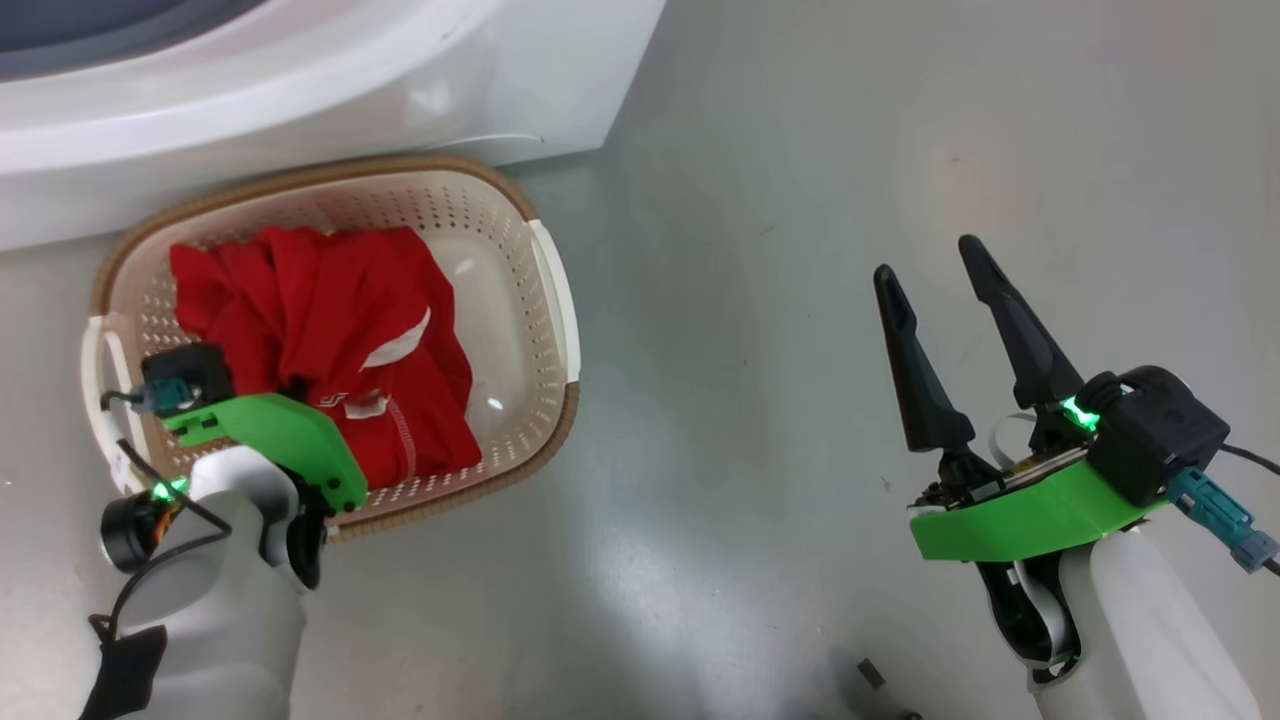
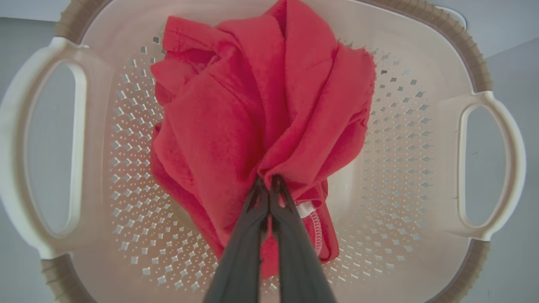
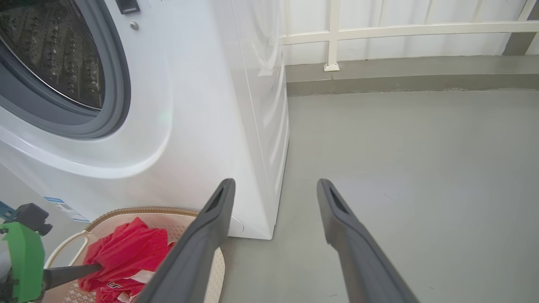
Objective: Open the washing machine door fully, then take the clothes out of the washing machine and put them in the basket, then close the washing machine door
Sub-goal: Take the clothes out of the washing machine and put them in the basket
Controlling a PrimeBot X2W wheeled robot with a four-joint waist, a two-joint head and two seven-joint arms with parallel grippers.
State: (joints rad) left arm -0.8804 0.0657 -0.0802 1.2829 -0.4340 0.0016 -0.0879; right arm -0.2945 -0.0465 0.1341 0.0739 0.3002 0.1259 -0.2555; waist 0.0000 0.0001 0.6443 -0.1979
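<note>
I have the left gripper (image 2: 266, 181) squeezed tight on a fold of the clothes (image 2: 252, 105). Its two fingers are pressed together, and the red fabric is gathered to a peak between the tips. The bundle sits low inside the basket (image 2: 476, 63), and in the head view most of it seems to lie on the basket bottom. I think the grip comes from above so that the cloth drops in the middle and does not drape over the rim. The basket stands on the floor (image 1: 800, 300) just beside the front of the washing machine (image 3: 202, 105), which makes the way from the drum (image 3: 54, 54) short. The right gripper (image 1: 928, 257) is spread wide and has nothing in it. It hangs over bare floor, well apart from the basket, I judge so that it does not disturb the other arm. The drum mouth is uncovered, so in my judgement what remains is to let go of the cloth and then shut the washing machine door.
</note>
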